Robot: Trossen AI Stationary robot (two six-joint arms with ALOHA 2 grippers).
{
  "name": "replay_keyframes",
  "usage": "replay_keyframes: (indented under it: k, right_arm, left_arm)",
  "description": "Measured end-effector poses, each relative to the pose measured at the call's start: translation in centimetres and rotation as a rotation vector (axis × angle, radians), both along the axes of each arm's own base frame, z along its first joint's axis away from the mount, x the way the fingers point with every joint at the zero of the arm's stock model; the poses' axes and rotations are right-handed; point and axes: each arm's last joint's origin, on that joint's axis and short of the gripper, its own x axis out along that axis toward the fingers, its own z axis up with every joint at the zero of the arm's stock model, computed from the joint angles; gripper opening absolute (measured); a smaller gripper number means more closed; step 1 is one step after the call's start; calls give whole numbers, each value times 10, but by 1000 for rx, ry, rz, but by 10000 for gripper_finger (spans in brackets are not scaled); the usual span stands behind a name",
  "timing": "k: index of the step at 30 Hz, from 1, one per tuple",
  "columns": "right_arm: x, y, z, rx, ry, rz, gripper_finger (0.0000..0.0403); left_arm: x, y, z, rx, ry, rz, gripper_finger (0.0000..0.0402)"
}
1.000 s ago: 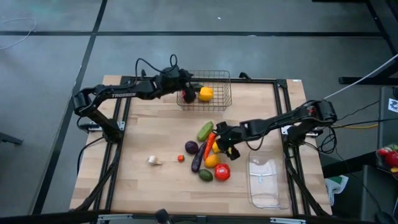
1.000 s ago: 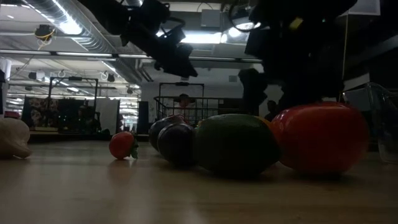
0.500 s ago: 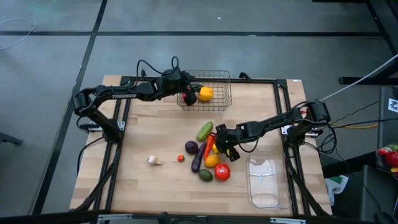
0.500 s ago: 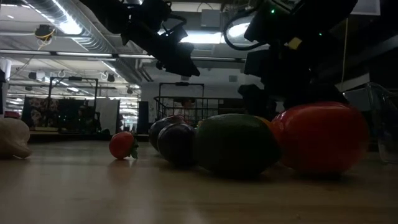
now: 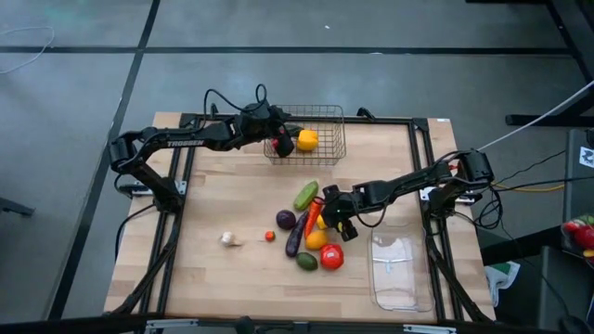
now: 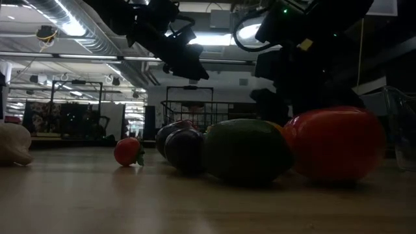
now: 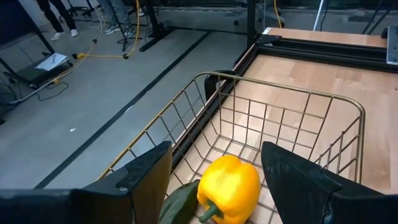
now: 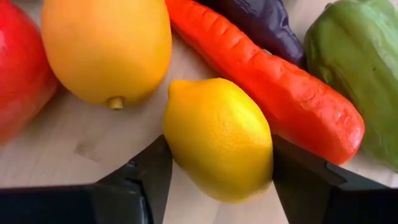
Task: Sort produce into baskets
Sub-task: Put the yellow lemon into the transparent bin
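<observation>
My right gripper (image 5: 327,220) stands over the produce pile at mid-table, shut on a yellow lemon (image 8: 217,140). Around the lemon lie an orange carrot (image 8: 267,87), an orange-yellow fruit (image 8: 106,50), a red tomato (image 8: 18,68), a green vegetable (image 8: 360,56) and a purple one (image 8: 261,22). My left gripper (image 7: 214,162) hangs open over the wire basket (image 5: 320,116) at the far edge. A yellow pepper (image 7: 227,186) lies on the basket's floor, with a dark green piece (image 5: 284,146) beside it. My right gripper pinches the lemon's two opposite sides (image 8: 171,146) between its two fingers. The fingers slant down from above and from the table's right. The lemon lies on the table, its left side next to the carrot.
A green avocado (image 5: 306,261), a small red piece (image 5: 270,236) and a pale garlic (image 5: 229,239) lie near the pile. The clear tray (image 5: 399,269) stands at the near right. Bare wood lies on the table's left half.
My right gripper has drawn its fingers in from wide apart until they meet the lemon's sides, and has shifted a little toward the table's left. The lemon has stayed on the table.
</observation>
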Motion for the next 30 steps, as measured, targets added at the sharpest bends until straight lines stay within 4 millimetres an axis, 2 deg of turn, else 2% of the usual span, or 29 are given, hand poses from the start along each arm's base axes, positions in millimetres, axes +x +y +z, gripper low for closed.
replay_keyframes:
  k: [4, 7, 11, 18, 24, 30]
  right_arm:
    - [-3, 0, 3, -1, 15, -2, 233]
    - [-1, 0, 16, -1, 38, -7, 233]
    - [5, 1, 42, -8, 93, -7, 234]
    - [14, 5, 98, 3, 146, -33, 234]
    - [9, 26, 137, 44, 188, -35, 234]
    - [-9, 58, 151, 77, 292, -91, 234]
  left_arm:
    - [0, 0, 0, -1, 1, 0, 244]
    - [0, 0, 0, -2, 3, 0, 244]
    - [0, 0, 0, 3, 9, -3, 244]
    - [-1, -1, -3, -8, 36, -4, 244]
    - [-2, -1, -5, -14, 50, -4, 244]
    - [-2, -1, -4, -13, 49, -4, 244]
